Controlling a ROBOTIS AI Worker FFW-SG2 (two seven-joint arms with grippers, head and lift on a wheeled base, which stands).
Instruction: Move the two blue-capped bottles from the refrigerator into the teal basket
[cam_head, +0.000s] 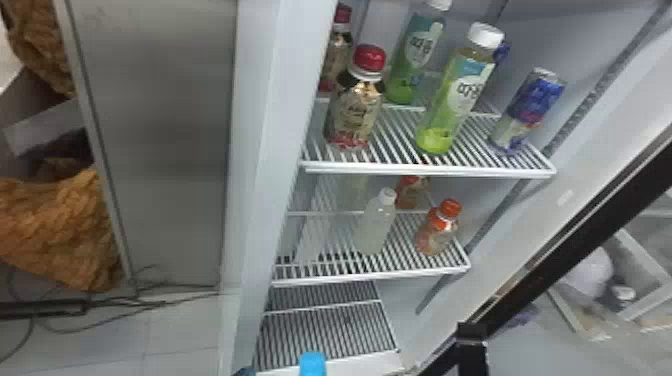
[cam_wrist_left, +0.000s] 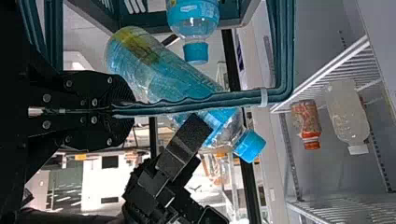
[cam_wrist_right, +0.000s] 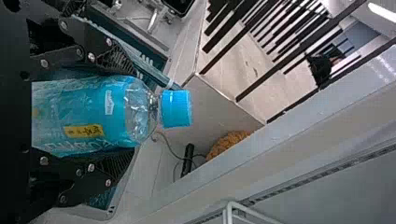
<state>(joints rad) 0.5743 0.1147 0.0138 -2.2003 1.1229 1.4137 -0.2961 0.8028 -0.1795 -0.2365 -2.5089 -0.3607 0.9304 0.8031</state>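
Observation:
At the head view's bottom edge a blue cap (cam_head: 312, 363) pokes up in front of the refrigerator. In the left wrist view my left gripper (cam_wrist_left: 122, 110) is shut on the rim of the teal basket (cam_wrist_left: 219, 100). One blue-capped bottle (cam_wrist_left: 192, 18) is at the basket. The other blue-capped bottle (cam_wrist_left: 163, 77) lies slanted behind the gripped rim, beside my right arm. In the right wrist view my right gripper (cam_wrist_right: 131, 113) is shut around this bottle's body (cam_wrist_right: 84, 116), its cap pointing away from the gripper, with part of the basket (cam_wrist_right: 154, 60) behind.
Wire shelves (cam_head: 430, 172) hold red-capped bottles (cam_head: 357, 105), green bottles (cam_head: 457, 95), a blue can (cam_head: 530, 110), a pale bottle (cam_head: 375, 225) and an orange-capped bottle (cam_head: 440, 227). The refrigerator's side wall (cam_head: 270, 150) stands left of them; a dark-edged door (cam_head: 575, 232) is at the right.

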